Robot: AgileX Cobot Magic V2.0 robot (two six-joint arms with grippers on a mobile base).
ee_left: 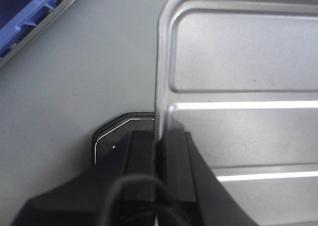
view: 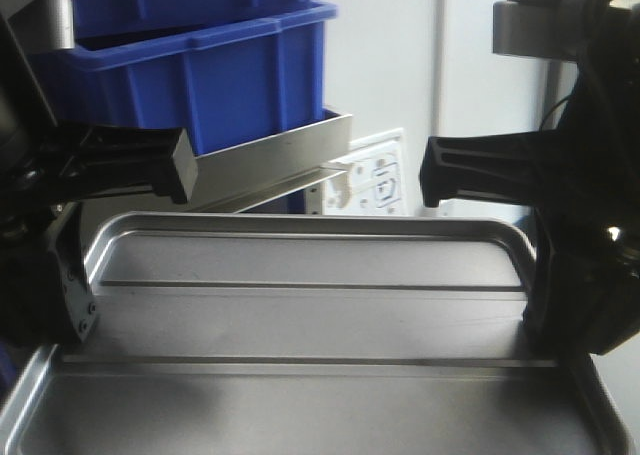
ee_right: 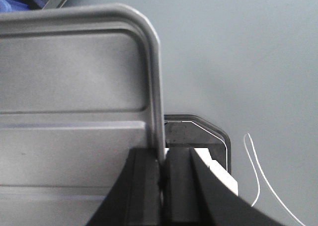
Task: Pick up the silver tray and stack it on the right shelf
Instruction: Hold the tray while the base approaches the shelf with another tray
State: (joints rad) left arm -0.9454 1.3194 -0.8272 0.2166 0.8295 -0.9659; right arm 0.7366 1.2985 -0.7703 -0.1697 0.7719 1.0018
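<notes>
The shallow rectangular silver metal tray (view: 310, 320) has rounded corners, a raised rim and two long ridges running across its dull, shiny floor. Its near edge is cut off at the bottom of the front view, and my black arms cover parts of both short sides.

On the left, my left gripper (ee_left: 160, 142) is clamped tight on the left rim, one finger outside and one inside the tray. A dark, rounded shape just behind those fingers is too hidden to name. Beyond the tray's far left corner, stacked blue plastic bins (view: 200, 75) sit above a shiny steel rail (view: 270, 155).

On the right, my right gripper (ee_right: 163, 159) pinches the right rim the same way, so the tray spans between my two grippers. A thin white wire (ee_right: 253, 171) curls on the plain grey surface (ee_right: 248, 62) just beside it.
</notes>
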